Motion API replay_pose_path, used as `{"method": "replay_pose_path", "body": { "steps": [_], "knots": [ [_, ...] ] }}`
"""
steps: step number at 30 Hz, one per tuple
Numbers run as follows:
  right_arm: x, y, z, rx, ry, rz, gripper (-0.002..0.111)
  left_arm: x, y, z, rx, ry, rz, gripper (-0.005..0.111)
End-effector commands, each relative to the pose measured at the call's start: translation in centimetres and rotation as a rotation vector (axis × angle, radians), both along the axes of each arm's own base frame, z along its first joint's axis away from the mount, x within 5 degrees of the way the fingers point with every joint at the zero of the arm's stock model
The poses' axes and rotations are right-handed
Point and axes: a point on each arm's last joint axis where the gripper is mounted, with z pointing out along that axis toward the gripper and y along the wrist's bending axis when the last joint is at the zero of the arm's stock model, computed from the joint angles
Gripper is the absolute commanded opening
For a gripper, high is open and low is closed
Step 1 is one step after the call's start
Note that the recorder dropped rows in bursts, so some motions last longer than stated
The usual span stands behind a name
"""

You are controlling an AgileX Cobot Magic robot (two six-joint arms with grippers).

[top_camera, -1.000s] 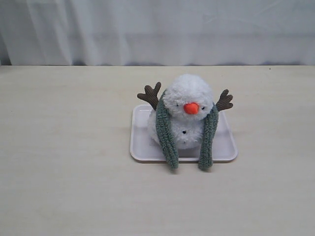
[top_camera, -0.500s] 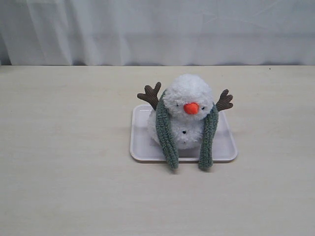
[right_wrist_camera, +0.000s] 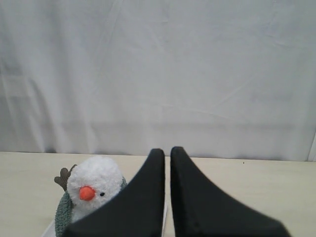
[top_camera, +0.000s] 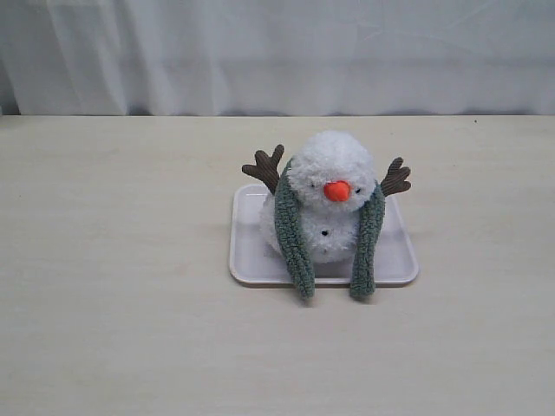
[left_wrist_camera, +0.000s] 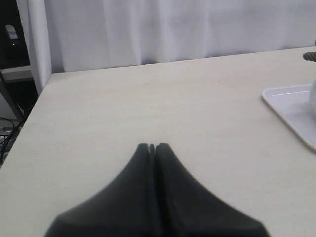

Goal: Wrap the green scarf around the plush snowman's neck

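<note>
Fluffy white plush snowman (top_camera: pixel 328 178); fuzzy grey-green knitted scarf (top_camera: pixel 290 234) draped round its neck (top_camera: pixel 329 212), unmoved this past second; left gripper (left_wrist_camera: pixel 152 146), right gripper (right_wrist_camera: pixel 167 150) clenched empty; wrapping apparently finished.

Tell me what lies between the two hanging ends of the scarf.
In the exterior view, the snowman's belly with a black button sits between the scarf ends, and below it a strip of tray.

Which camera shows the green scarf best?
The exterior view: both hanging ends of the green scarf show on the plush snowman. The right wrist view catches only a sliver; the left wrist view none.
</note>
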Motion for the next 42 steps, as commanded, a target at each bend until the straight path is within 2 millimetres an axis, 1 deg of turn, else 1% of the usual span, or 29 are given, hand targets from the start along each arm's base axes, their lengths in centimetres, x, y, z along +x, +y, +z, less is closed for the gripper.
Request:
{"method": "replay_pose_path", "body": {
  "steps": [1,8,11,13,16,19,20,22,24,27,32,35,42],
  "knots": [
    [0.0,-0.1,-0.1,-0.010,-0.004,-0.013,0.004,0.0,0.0,0.0,-0.002,-0.010,-0.002,0.000],
    [0.0,-0.1,-0.2,-0.011,-0.002,-0.013,0.004,0.0,0.0,0.0,-0.002,-0.010,-0.002,0.000],
    [0.0,-0.1,0.2,-0.006,-0.046,-0.015,0.004,0.0,0.0,0.0,-0.002,-0.010,-0.002,0.000],
    [-0.1,-0.1,1.2,0.007,-0.158,-0.022,0.004,0.0,0.0,0.0,-0.002,-0.010,-0.002,0.000],
    [-0.5,-0.3,3.3,0.037,-0.421,-0.037,0.004,0.0,0.0,0.0,-0.002,-0.010,-0.002,0.000],
    [-1.3,-0.5,4.8,0.063,-0.644,-0.049,0.004,0.0,0.0,0.0,-0.002,-0.010,-0.002,0.000],
    [-1.5,-0.5,5.0,0.069,-0.694,-0.053,0.004,0.0,0.0,0.0,-0.002,-0.010,-0.002,0.000],
    [-1.5,-0.6,5.1,0.074,-0.739,-0.056,0.004,0.0,0.0,0.0,-0.002,-0.010,-0.002,0.000],
    [-1.2,-0.6,4.7,0.073,-0.726,-0.056,0.004,0.0,0.0,0.0,-0.002,-0.010,-0.002,0.000],
    [-0.1,-0.5,3.3,0.068,-0.675,-0.057,0.004,0.0,0.0,0.0,-0.002,-0.010,-0.002,0.000],
    [2.4,-0.3,-0.4,0.055,-0.539,-0.057,0.004,0.0,0.0,0.0,-0.002,-0.010,-0.002,0.000],
    [3.5,-0.2,-2.5,0.048,-0.471,-0.058,0.004,0.0,0.0,0.0,-0.002,-0.010,-0.002,0.000],
    [5.1,-0.1,-6.1,0.037,-0.354,-0.058,0.004,0.0,0.0,0.0,-0.002,-0.010,-0.002,0.000]
  ]
}}
